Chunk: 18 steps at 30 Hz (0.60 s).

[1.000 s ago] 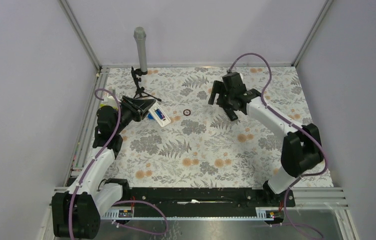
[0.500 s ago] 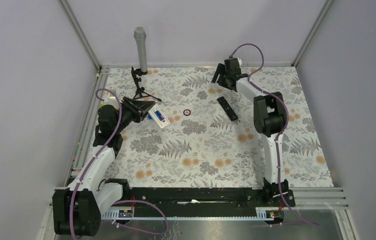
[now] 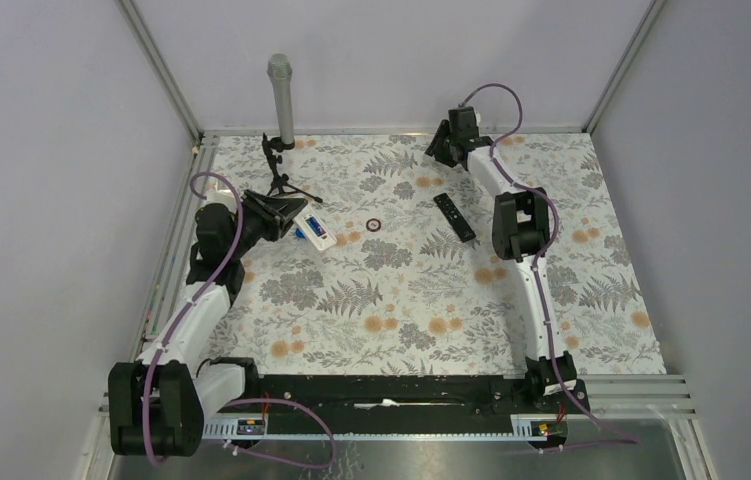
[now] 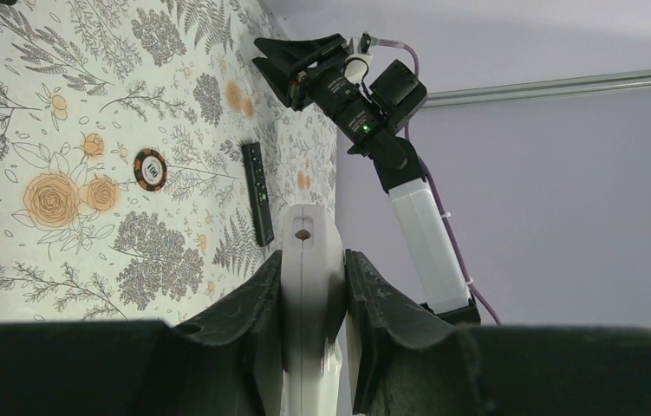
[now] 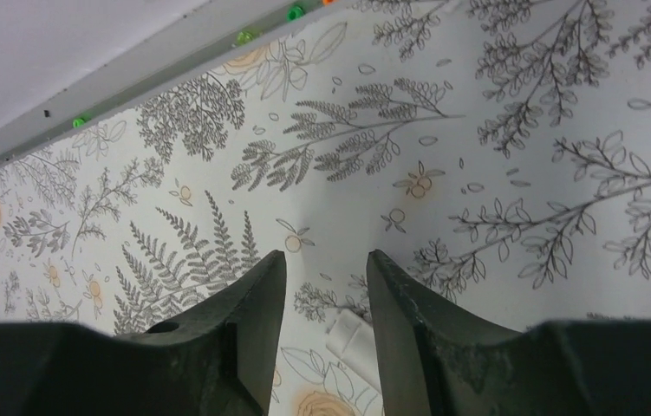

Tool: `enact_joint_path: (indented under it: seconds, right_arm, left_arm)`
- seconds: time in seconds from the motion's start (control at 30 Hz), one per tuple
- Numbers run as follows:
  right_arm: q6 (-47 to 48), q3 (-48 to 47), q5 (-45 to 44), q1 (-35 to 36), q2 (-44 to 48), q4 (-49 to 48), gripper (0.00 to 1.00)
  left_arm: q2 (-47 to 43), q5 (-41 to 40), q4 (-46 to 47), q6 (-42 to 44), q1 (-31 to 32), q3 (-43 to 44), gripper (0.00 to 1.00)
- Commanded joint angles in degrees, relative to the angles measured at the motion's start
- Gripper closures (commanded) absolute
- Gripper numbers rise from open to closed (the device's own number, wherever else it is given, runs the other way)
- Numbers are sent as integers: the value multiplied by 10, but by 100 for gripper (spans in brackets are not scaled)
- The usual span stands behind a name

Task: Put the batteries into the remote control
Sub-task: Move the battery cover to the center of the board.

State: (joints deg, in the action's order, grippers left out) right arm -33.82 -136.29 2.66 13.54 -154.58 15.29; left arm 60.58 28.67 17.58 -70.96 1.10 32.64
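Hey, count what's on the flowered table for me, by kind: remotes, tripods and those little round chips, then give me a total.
Remotes: 2 (white remote, black remote)
Tripods: 1 (black tripod)
Round chips: 1 (round chip)
Total: 4

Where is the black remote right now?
In the top view, the black remote lies flat on the table right of centre, toward the far edge, between the small dark ring and the right arm, nearer than the right gripper.
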Motion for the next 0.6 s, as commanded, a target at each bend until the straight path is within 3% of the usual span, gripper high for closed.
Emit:
enact_joint_path:
  seconds: [0.0,0.13,0.47,0.57]
  right_arm:
    - [-3,57,-12,5,39,134,53]
    - [-1,195,-15,8,106,102,51]
    - [44,292,30,44,133,120,56]
    - [78,272,-18,80,119,164,62]
  left_arm:
    - [3,-2,49,10,-8,32,100]
    - [19,6,74,-2,-9,26,100]
    - [11,18,82,-3,-10,14,100]
    - [-5,16,74,3,-10,6,100]
